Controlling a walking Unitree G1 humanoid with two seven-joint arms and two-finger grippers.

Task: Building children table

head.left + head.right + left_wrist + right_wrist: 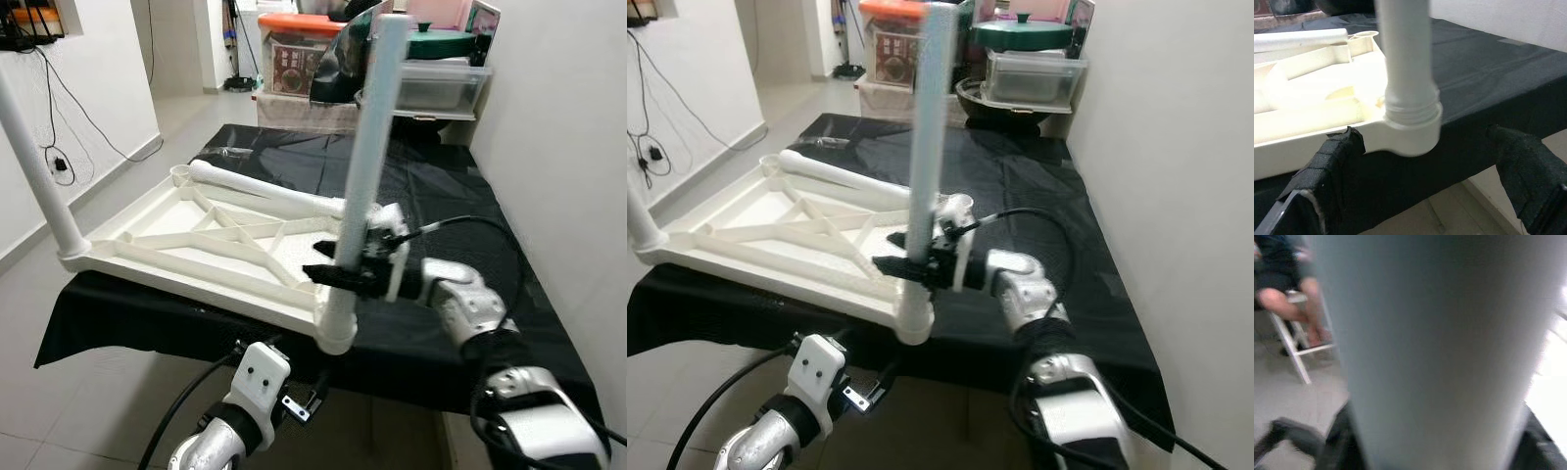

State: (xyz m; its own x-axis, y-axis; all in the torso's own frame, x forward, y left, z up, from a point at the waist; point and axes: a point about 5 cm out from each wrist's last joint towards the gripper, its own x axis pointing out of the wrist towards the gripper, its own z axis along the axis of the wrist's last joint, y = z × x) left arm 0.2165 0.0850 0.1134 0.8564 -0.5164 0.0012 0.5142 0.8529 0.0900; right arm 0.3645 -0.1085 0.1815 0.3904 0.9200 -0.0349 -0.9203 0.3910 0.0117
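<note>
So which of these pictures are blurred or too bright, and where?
Right wrist view: the leg held by the right gripper is so close that it is a soft grey blur. Left wrist view: the tabletop is washed out pale. Both eye views are sharp enough.

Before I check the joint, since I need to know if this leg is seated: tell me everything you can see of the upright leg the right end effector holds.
The upright leg is a long, smooth white tube, plastic by its look. It stands vertical in the round corner socket of the upside-down white tabletop, at the corner nearest the robot. A ribbed collar shows just above the socket rim. The right end effector is shut on it low down. The left end effector hangs open below the socket, not touching.
</note>
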